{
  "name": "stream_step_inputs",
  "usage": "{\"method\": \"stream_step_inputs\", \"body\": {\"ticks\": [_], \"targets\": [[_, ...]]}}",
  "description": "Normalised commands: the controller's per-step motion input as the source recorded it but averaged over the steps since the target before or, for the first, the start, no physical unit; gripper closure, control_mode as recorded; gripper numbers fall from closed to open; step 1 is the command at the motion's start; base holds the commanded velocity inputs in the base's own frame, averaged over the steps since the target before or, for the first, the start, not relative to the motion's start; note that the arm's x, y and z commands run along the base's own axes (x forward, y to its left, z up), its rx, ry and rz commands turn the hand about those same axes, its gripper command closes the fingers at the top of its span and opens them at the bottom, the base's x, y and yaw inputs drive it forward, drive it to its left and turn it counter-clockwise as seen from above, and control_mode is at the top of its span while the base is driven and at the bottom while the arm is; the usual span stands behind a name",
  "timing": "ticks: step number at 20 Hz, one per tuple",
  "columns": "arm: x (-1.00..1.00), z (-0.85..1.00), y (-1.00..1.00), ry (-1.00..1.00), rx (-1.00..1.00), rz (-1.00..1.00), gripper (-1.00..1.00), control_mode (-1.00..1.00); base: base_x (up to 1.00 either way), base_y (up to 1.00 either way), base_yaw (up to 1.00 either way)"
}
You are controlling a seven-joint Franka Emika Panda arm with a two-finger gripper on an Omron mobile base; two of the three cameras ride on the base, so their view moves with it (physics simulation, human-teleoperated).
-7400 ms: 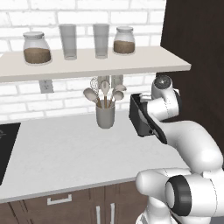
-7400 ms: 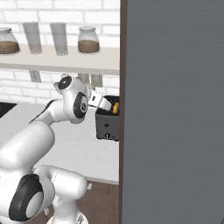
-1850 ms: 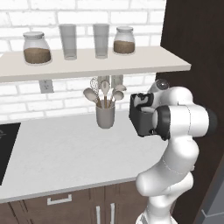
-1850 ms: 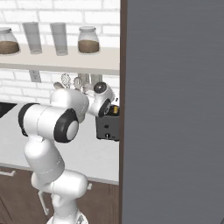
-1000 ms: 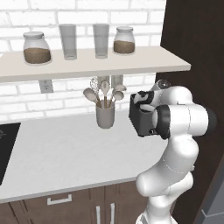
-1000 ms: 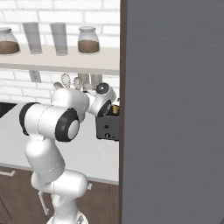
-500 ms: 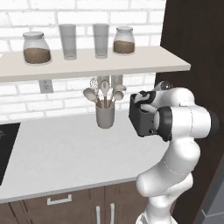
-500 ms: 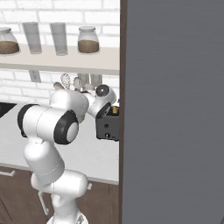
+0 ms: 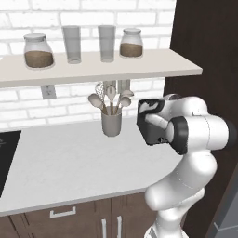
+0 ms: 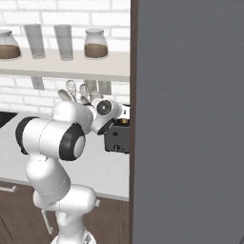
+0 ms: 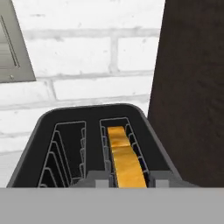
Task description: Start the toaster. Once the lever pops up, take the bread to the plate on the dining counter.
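The dark toaster (image 11: 48, 127) stands on the white counter against the brick wall, tight beside a dark cabinet side. Its right slot holds a golden bread slice (image 11: 124, 157); the left slot is empty. My gripper (image 11: 127, 180) hangs just over the toaster's near end, open, one fingertip on each side of the slice with slim gaps. In the left base view my arm covers most of the toaster (image 9: 149, 130). From the right base view the hand leans over the toaster (image 10: 116, 139), with a bit of the bread (image 10: 125, 122) showing.
A grey utensil cup (image 9: 111, 123) stands left of the toaster. A shelf (image 9: 93, 67) with jars and glasses hangs above. The dark cabinet side (image 9: 204, 46) walls off the right. A black cooktop edge (image 9: 7, 153) lies far left. An outlet plate (image 11: 13, 48) is on the wall.
Over the last second the hand has eased slightly down toward the toaster's top. The toaster and the bread have stayed put.
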Motion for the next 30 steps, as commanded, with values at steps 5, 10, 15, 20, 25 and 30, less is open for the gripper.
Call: {"method": "stream_step_inputs", "body": {"ticks": [5,10,15,20,25,30], "targets": [[0.0,0.43,0.32,-0.07,-0.12,0.0,1.0,-1.0,0.0,0.0,0.0],[0.03,0.77,0.08,-0.01,-0.04,0.0,1.0,-1.0,0.0,0.0,0.0],[0.02,0.86,0.18,0.01,0.0,0.0,1.0,-1.0,0.0,0.0,0.0],[-0.01,0.77,0.43,0.02,0.0,0.0,1.0,-1.0,0.0,0.0,0.0],[-0.31,0.54,0.43,0.07,0.0,0.0,1.0,-1.0,0.0,0.0,0.0],[-0.58,0.23,0.51,0.08,0.0,0.0,1.0,-1.0,0.0,0.0,0.0]]}}
